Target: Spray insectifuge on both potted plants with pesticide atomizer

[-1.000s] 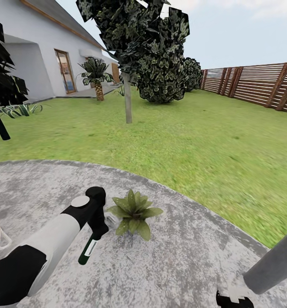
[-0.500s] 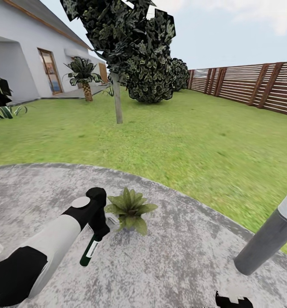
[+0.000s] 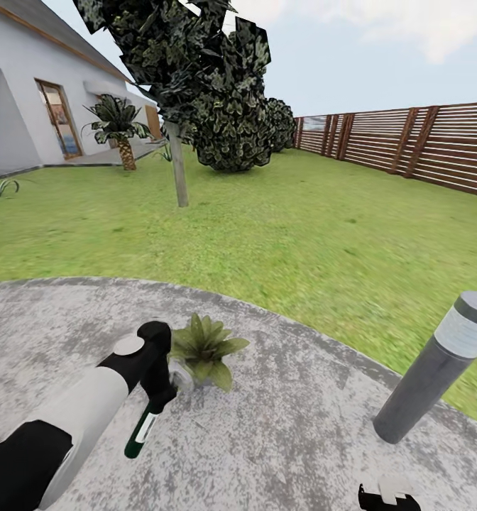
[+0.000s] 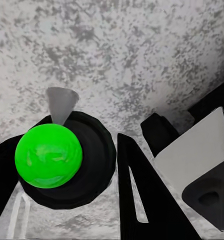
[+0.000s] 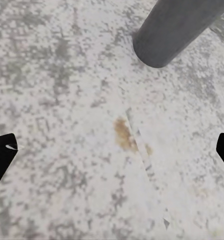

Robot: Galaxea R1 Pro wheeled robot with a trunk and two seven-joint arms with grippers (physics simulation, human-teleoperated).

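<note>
My left gripper (image 3: 160, 392) is shut on the pesticide atomizer (image 3: 140, 434), a slim dark green bottle with a white label that hangs tilted below the fingers, over the grey round paving (image 3: 281, 440). In the left wrist view the atomizer (image 4: 67, 165) appears end-on as a dark round body with a bright green ball, held between black fingers (image 4: 142, 200). A potted plant (image 3: 201, 346), a low light-green rosette, stands on the paving right beside the left gripper. At the head view's lower edge is my right gripper (image 3: 387, 497); its fingertips (image 5: 2, 155) stand wide apart over bare paving.
A tall grey post lamp (image 3: 437, 365) with a red dot stands on the paving at right, its base (image 5: 177, 30) near my right gripper. Green lawn (image 3: 302, 241) lies beyond, with a tree trunk (image 3: 178, 170), dark bushes (image 3: 231, 135), a brown slatted fence (image 3: 423, 145) and a house (image 3: 25, 113).
The whole view has swung to the right, bringing the post lamp fully into sight. The potted plant now lies closer to my left gripper, which still holds the atomizer.
</note>
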